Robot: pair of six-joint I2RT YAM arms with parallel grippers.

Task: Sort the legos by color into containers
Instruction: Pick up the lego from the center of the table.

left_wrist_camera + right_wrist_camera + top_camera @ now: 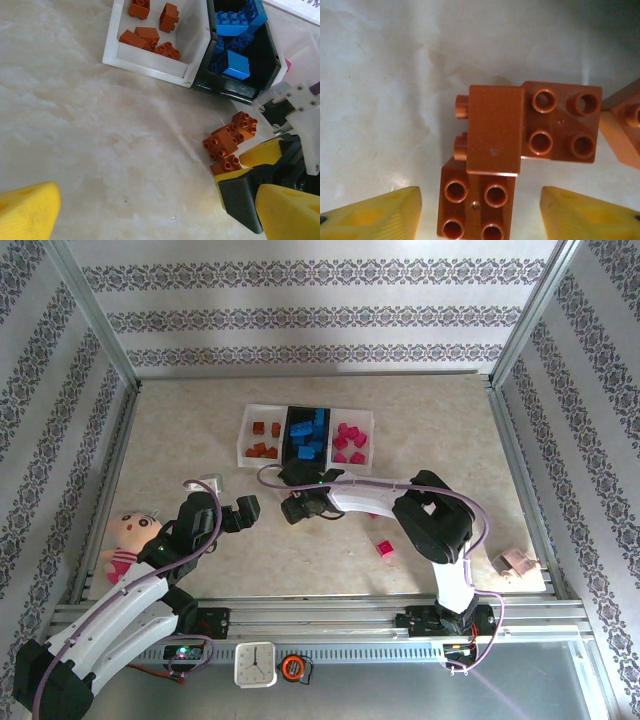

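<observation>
Centrally, clustered orange-brown legos (520, 135) are shown on table (75, 125) near black bin (235, 89), bracketed w/o contact by part-open right gripper (480, 215); left gripper (247, 512) is spread fully, empty.

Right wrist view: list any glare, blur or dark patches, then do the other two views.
Right wrist view: orange-brown bricks sharp, white glare on the table between the soft-edged right gripper fingers, top-right corner dark. Left wrist view: left gripper finger blurred, bricks crisp. Top external view: even light, no harsh glare.
</observation>
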